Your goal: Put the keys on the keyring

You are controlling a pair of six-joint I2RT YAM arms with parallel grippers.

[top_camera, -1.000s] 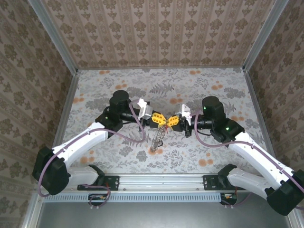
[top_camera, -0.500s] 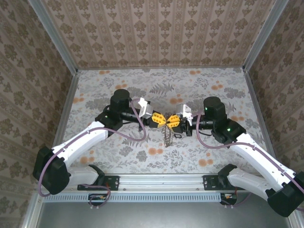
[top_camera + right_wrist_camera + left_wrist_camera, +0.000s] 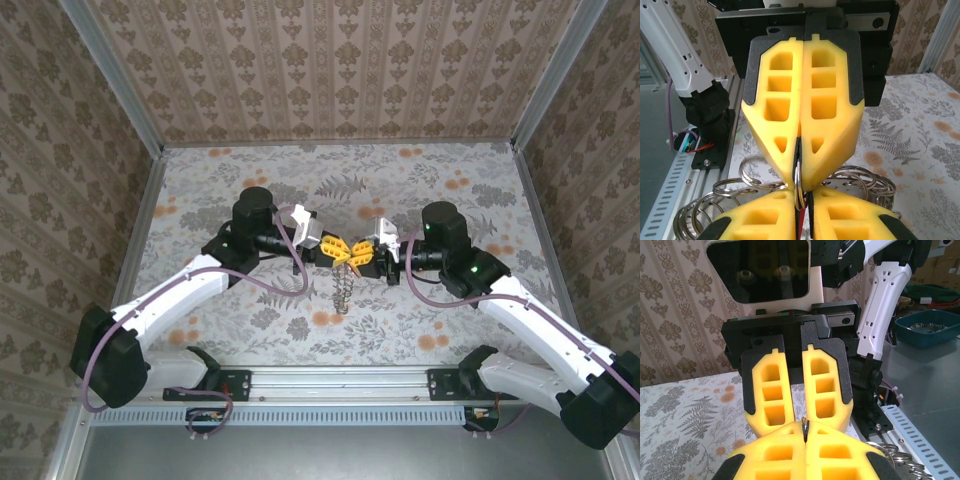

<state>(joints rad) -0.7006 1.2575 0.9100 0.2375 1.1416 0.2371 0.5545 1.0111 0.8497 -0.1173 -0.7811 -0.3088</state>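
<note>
- Three patterned walls (image 3: 330, 70) are boxing in the workspace, leaving little room for wide swings
- The desk (image 3: 470, 330) is showing a flat floral cover, its busy print likely hiding any dropped part
- The left pincer (image 3: 799, 180) and right pincer (image 3: 804, 417) are meeting tip to tip above the desk, the left clamping tight on a wire of the keyring (image 3: 341, 290), the right slightly open around a red sliver, seemingly a key (image 3: 801, 226)
- The keyring is dangling beneath them in coiled loops, looking light, stiff and slippery, one wire edge offering the best hold
- The key is looking tiny, its plastic head giving the surest pinch
</note>
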